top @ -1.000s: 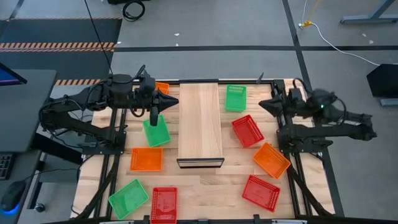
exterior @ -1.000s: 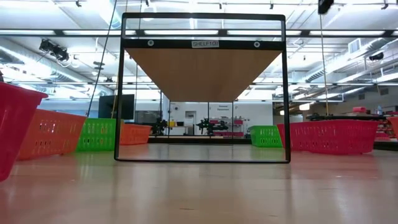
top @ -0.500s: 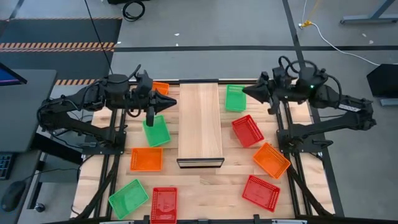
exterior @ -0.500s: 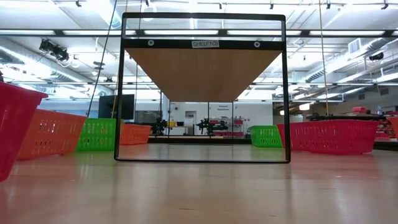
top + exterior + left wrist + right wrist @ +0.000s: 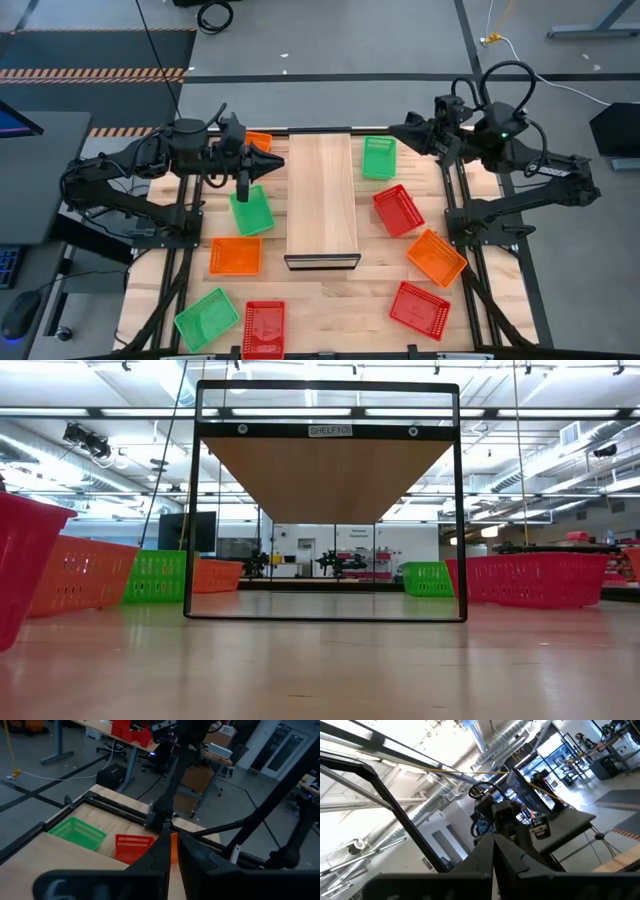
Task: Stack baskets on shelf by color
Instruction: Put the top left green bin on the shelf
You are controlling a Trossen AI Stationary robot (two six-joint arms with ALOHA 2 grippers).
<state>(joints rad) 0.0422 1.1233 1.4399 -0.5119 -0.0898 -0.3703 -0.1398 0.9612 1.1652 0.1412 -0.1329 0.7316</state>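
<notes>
The shelf [image 5: 322,200], a pale board on a dark frame, stands mid-table with nothing on it. Green baskets [image 5: 250,212] [image 5: 379,157] [image 5: 207,318], orange baskets [image 5: 235,255] [image 5: 436,257] [image 5: 260,141] and red baskets [image 5: 398,210] [image 5: 419,309] [image 5: 263,328] sit flat on the tabletop around it. My left gripper [image 5: 275,165] hovers beside the shelf's left edge, pointing right, shut to a thin slit and holding nothing. My right gripper [image 5: 395,127] is raised past the far right green basket, pointing left and slightly upward, shut and holding nothing. Neither gripper shows in the low view.
Dark arm frames run along the table's left side [image 5: 185,220] and right side [image 5: 455,215]. The low view looks under the shelf's frame [image 5: 328,500], with baskets [image 5: 80,575] [image 5: 540,578] on both sides. The right arm [image 5: 170,795] shows in the left wrist view.
My right gripper has risen and gone toward the table's far edge and a little left, rolling about its own axis, and has stayed shut. The baskets and shelf have not moved.
</notes>
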